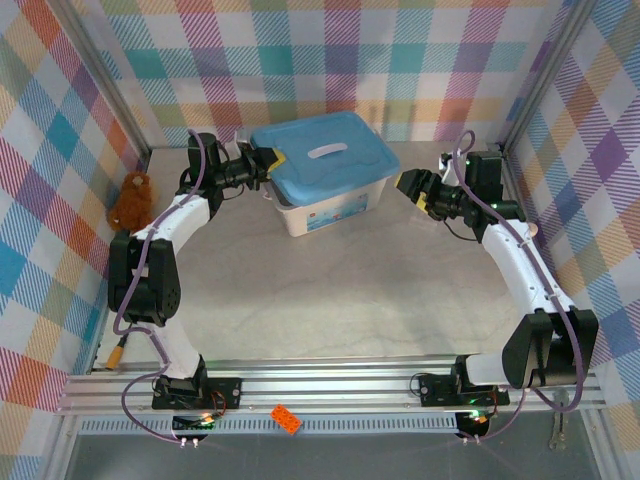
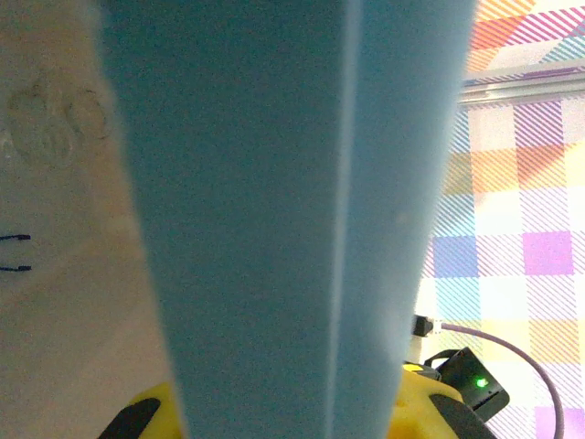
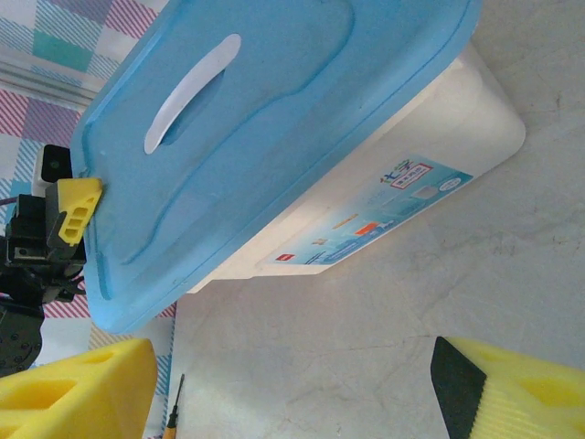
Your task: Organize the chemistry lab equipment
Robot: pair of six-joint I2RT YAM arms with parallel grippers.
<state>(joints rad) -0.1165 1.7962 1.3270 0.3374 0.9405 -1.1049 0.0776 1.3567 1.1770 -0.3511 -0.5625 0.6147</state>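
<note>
Clamping our left fingers (image 3: 79,208) on the lid (image 3: 274,119) edge at frame left, we hold our right fingers (image 3: 78,395) apart beside the box (image 3: 439,137).

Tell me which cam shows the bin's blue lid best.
Right wrist: the blue lid shows large, sharp, most of its top face plus the white handle, with the left gripper pinching its edge. Top external shows the whole lid, but small. Left wrist gives a blurred close-up of its edge.

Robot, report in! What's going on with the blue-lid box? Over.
Left gripper shut on blue lid edge. Right gripper open, just right of the white box, not touching. Plush toy far left, out of the way. Over.
</note>
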